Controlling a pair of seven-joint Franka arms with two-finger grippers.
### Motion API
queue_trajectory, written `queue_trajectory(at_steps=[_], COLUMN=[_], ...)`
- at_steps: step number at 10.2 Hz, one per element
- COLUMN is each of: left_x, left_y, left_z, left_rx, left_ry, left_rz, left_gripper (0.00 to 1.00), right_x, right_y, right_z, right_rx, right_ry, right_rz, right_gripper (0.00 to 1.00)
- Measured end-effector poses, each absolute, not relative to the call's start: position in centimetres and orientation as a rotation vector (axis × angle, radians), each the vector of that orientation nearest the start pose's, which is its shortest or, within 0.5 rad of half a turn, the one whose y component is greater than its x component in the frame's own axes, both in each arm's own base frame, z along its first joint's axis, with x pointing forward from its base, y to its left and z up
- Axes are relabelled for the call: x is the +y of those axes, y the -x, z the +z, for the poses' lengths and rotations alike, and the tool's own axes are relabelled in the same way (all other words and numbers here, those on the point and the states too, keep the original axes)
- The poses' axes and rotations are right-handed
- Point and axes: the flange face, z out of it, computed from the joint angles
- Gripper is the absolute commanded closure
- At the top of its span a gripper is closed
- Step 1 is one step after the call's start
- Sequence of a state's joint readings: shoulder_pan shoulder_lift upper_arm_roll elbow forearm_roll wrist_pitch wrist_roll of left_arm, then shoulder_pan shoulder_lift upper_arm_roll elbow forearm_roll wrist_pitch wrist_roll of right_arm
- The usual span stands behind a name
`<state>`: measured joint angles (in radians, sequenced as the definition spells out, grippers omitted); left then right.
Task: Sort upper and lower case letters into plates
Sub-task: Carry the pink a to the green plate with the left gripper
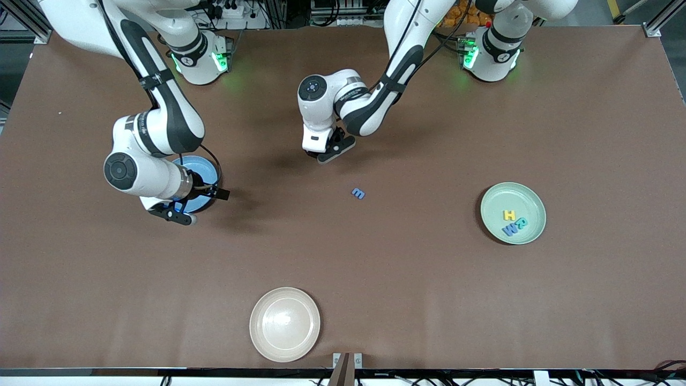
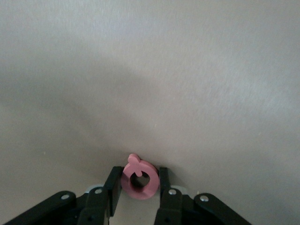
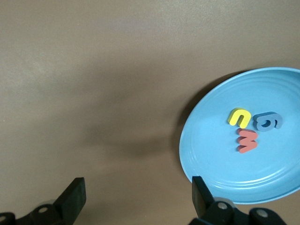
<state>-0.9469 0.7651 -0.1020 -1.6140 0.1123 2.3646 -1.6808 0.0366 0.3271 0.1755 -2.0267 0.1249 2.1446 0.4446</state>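
Pink letter [image 2: 138, 179] clamped in left tool [image 2: 137, 187], wrist-only | right tool [image 3: 136, 197] spread beside blue plate [image 3: 220, 159]

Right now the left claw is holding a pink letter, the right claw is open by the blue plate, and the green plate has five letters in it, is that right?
Not quite: the green plate holds three letters, a yellow H, a blue W and a teal one, as the front view shows. The left claw does hold the pink letter, and the right claw is open by the blue plate.

L pincer [image 2: 137, 187] clamped on sth mid-table; R pincer [image 3: 136, 197] spread wide.
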Motion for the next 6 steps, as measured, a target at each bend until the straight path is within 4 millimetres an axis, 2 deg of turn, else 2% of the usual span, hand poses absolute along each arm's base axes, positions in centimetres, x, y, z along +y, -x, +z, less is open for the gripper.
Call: queue_trajectory(at_steps=[1,3,6], left_x=[-58.9,-57.1,-51.1], left_y=[-36.7,-41.0,-48.9], left_z=[18.6,21.8,28.1], left_rx=[-0.902,-0.909,-0.873], left_ry=[3.014,3.057,3.099], left_rz=[-0.024,-0.067,-0.157], left_gripper=[1.0,1.0,1.0], right_x=[12.4,12.5,13.1], right_y=[-56.1,-56.2,-56.5], right_z=[27.4,27.4,27.9], right_rx=[0.476,0.477,0.493], right_ry=[3.001,3.001,2.998], right_rz=[0.374,0.371,0.356], right_gripper=[0.0,0.0,0.0])
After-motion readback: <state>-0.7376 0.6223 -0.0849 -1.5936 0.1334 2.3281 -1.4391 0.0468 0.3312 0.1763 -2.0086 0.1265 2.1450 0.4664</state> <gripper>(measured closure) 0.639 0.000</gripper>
